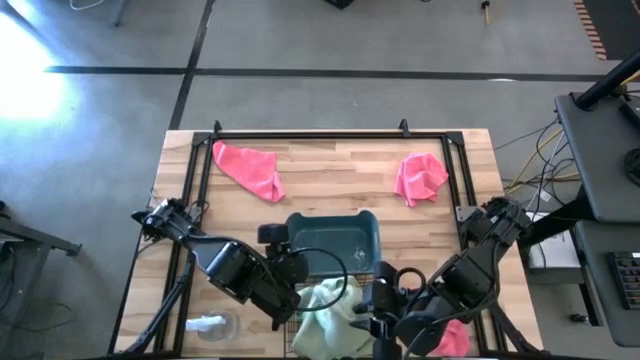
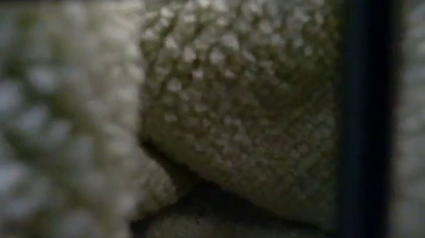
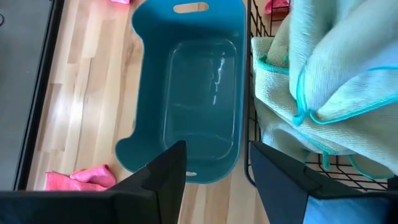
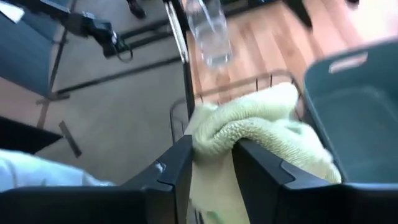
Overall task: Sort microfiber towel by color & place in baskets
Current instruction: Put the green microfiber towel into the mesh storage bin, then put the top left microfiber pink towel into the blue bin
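Observation:
A light sage green towel (image 1: 328, 312) lies bunched in the black wire-mesh basket (image 4: 249, 84) at the table's near edge. It fills the low view (image 2: 234, 102). The blue-grey bin (image 1: 335, 242) stands just beyond the basket, with nothing showing inside it. Pink towels lie at the far left (image 1: 247, 168), at the far right (image 1: 420, 177) and at the near right under my right arm (image 1: 452, 338). My right gripper (image 4: 212, 162) is part open above the green towel. My left gripper (image 3: 214, 180) is open and holds nothing, above the bin's left end. My right gripper has its two fingers apart over a bunched fold of the green towel (image 4: 217, 134). The fingers come from the table's right side, slanting down. The rest of the towel lies heaped in the wire basket (image 4: 280, 134).
A small white-and-clear object (image 1: 210, 325) lies at the near left corner. A black frame (image 1: 330, 133) runs around the table's far part. Bare wood shows between the two far pink towels.

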`<act>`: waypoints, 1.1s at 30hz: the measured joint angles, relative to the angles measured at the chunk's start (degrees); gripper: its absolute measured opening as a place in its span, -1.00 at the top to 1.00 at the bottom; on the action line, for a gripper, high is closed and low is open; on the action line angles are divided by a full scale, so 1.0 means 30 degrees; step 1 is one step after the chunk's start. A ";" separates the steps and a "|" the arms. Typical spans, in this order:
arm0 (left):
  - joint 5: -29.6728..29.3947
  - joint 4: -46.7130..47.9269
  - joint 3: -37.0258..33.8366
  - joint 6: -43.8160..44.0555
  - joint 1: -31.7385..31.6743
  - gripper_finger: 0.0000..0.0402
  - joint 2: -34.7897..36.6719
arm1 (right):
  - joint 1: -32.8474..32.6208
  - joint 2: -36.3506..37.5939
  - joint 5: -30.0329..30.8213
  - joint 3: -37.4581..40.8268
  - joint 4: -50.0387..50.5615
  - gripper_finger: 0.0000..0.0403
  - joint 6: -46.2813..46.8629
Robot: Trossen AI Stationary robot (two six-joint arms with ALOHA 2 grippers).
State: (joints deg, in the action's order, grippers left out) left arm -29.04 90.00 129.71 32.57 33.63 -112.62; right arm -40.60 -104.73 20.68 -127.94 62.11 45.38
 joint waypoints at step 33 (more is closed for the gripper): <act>0.0028 0.0004 0.0000 -0.0283 0.0876 0.19 0.0000 | 0.0705 0.0073 0.0924 0.0702 0.9452 0.64 0.2869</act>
State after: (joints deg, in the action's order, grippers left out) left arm -28.95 90.01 129.71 31.72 36.26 -112.62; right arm -38.48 -104.51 23.45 -125.83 90.46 53.99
